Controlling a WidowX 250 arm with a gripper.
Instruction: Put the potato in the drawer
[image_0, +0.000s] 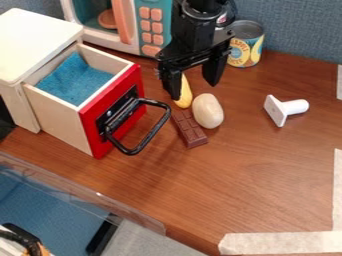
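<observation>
Yours looks like a lab's toy kitchen: play microwave (151, 27) at the counter's (267, 175) back edge, tape (280, 243) (pale strips) near its front-right corner.

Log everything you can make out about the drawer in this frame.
The drawer is pulled out of its white-topped cabinet, open at the top. Its walls look like pale wood; the front panel is bright red. A black plate on the front carries a looped black handle that sticks out over the wooden tabletop. Inside lies a blue, cloth-like piece, bunched up toward the back.
</observation>
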